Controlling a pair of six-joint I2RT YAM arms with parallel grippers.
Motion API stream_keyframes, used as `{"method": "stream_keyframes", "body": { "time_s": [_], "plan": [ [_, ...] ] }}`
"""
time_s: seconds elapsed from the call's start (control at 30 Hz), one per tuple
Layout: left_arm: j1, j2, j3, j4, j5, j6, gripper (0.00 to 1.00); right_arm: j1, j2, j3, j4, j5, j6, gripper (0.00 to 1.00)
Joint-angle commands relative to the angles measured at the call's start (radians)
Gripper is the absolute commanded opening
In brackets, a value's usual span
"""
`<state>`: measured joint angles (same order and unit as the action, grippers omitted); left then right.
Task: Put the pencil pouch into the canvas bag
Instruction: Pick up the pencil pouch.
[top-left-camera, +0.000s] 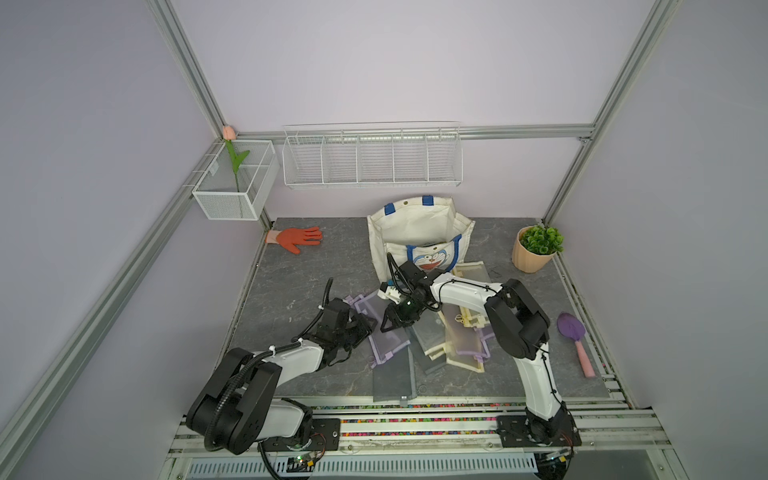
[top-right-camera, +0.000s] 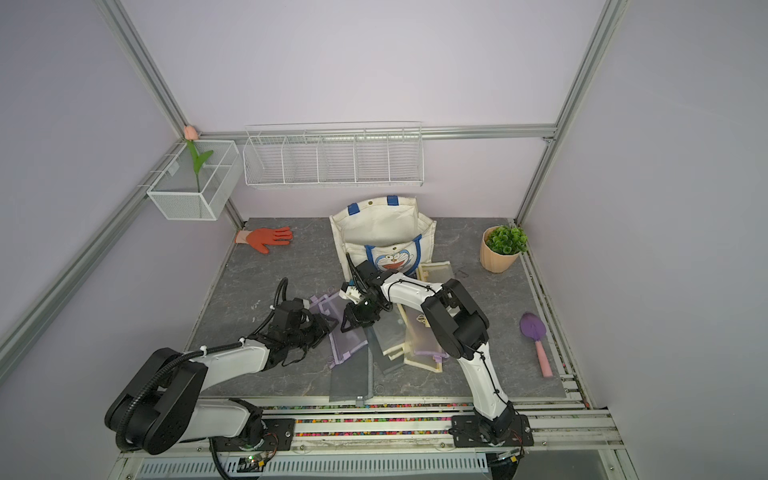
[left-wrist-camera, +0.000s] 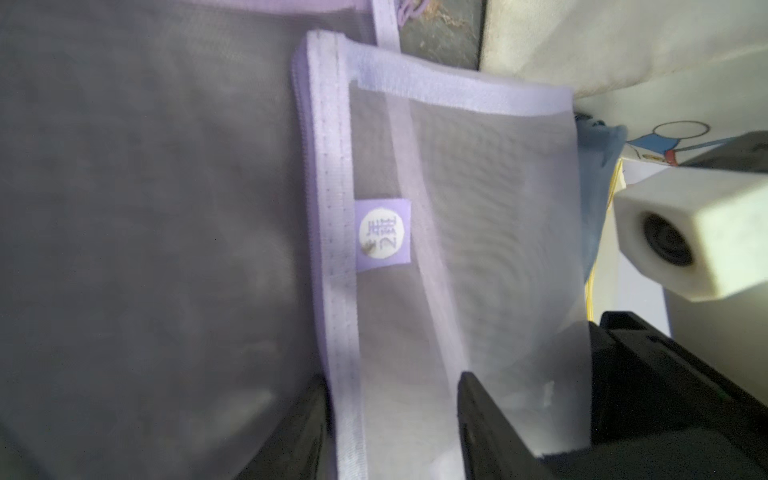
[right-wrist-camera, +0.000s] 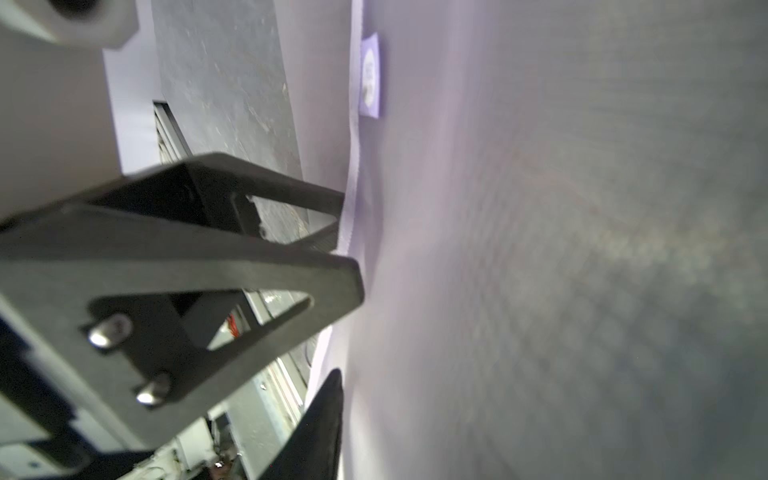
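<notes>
The canvas bag (top-left-camera: 419, 232) (top-right-camera: 382, 232) stands open at the back middle, cat face toward me. In front of it a purple mesh pencil pouch (top-left-camera: 388, 338) (top-right-camera: 349, 338) (left-wrist-camera: 457, 208) (right-wrist-camera: 498, 208) lies at the left of a pile of pouches. My left gripper (top-left-camera: 368, 328) (top-right-camera: 326, 328) (left-wrist-camera: 395, 428) straddles the pouch's trimmed edge, with a clear gap between its fingers. My right gripper (top-left-camera: 388, 324) (top-right-camera: 351, 322) is at the same pouch from the other side. Only one of its fingers (right-wrist-camera: 328, 415) shows, lying against the mesh; the pouch hides the other finger.
Cream pouches (top-left-camera: 465, 345) and a grey pouch (top-left-camera: 392, 380) lie beside and under the purple one. An orange glove (top-left-camera: 297, 239) lies at back left, a potted plant (top-left-camera: 538, 247) at back right, a purple trowel (top-left-camera: 575, 340) at the right edge. Wire baskets (top-left-camera: 372, 160) hang on the wall.
</notes>
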<state>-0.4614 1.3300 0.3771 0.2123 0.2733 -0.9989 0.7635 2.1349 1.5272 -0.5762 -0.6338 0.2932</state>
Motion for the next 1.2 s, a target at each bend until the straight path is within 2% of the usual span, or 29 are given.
{"method": "stream_keyframes", "body": {
  "time_s": [0.0,0.23,0.43,0.57,0.7,0.87,1.07,1.17],
  "plan": [
    [-0.005,-0.082,0.009,-0.089,-0.039,0.001,0.51,-0.005,-0.100,-0.027,-0.049,0.021,-0.044,0.30],
    [-0.004,-0.154,0.017,-0.143,-0.067,0.007,0.54,-0.010,-0.145,-0.046,-0.068,0.018,-0.068,0.09],
    [-0.004,-0.195,0.044,-0.169,-0.049,0.033,0.58,-0.010,-0.196,-0.060,-0.080,-0.008,-0.088,0.07],
    [-0.005,-0.324,0.058,-0.208,-0.043,0.055,0.68,-0.010,-0.286,-0.072,-0.101,-0.052,-0.098,0.07],
    [-0.004,-0.497,0.062,-0.200,-0.024,0.082,0.86,-0.014,-0.410,-0.094,-0.065,-0.096,-0.045,0.07],
    [-0.005,-0.636,0.106,-0.175,-0.002,0.094,0.99,-0.035,-0.530,-0.090,-0.016,-0.141,0.022,0.07],
    [-0.017,-0.581,0.175,0.013,0.098,0.079,1.00,-0.065,-0.607,-0.103,0.093,-0.199,0.104,0.07],
    [-0.051,-0.490,0.201,0.090,0.112,0.087,0.99,-0.069,-0.625,-0.129,0.150,-0.220,0.127,0.07]
  ]
}}
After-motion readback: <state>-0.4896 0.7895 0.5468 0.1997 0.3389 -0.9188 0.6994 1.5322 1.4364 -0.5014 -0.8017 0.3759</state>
